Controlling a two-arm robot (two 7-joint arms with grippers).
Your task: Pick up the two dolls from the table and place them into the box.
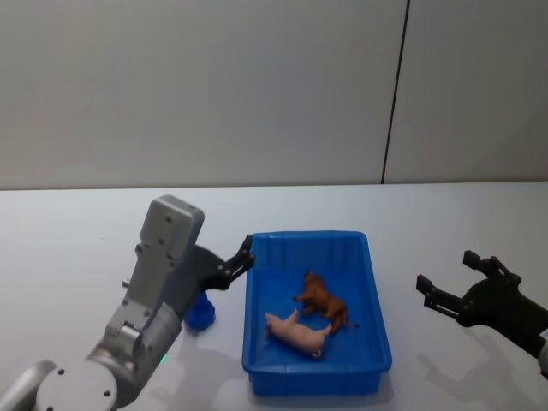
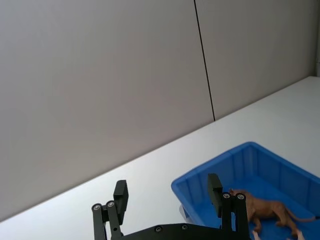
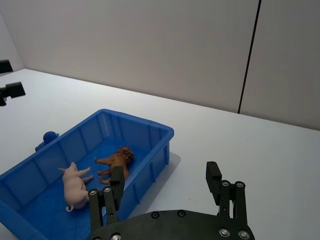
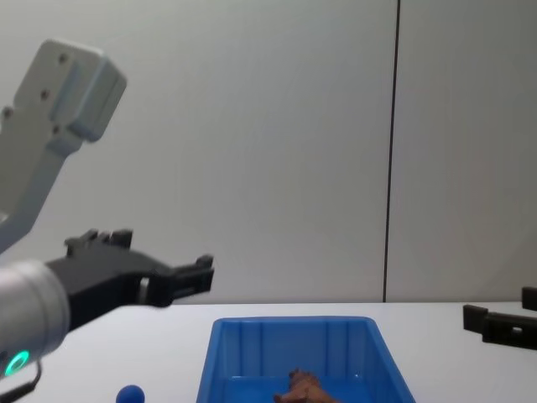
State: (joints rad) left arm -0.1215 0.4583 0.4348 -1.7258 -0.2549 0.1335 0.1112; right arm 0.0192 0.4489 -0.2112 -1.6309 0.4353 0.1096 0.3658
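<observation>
The brown lion doll (image 1: 323,299) and the pale pink pig doll (image 1: 297,332) lie side by side inside the blue box (image 1: 374,282) on the white table (image 1: 77,227). My left gripper (image 1: 246,257) hangs open and empty above the box's left rim; its wrist view shows its fingers (image 2: 120,194) wide apart, with the lion (image 2: 265,207) beyond. A small blue round-topped piece (image 1: 200,315) sits on the table just left of the box, under the left arm. My right gripper (image 1: 447,271) is open and empty to the right of the box, and its wrist view looks over the pig (image 3: 75,185) and lion (image 3: 116,161).
A grey panelled wall (image 1: 257,86) stands behind the table. Bare tabletop stretches to the left, the right and behind the box. In the chest view the left arm (image 4: 59,92) rises high on the left and the box rim (image 4: 289,322) sits low in the centre.
</observation>
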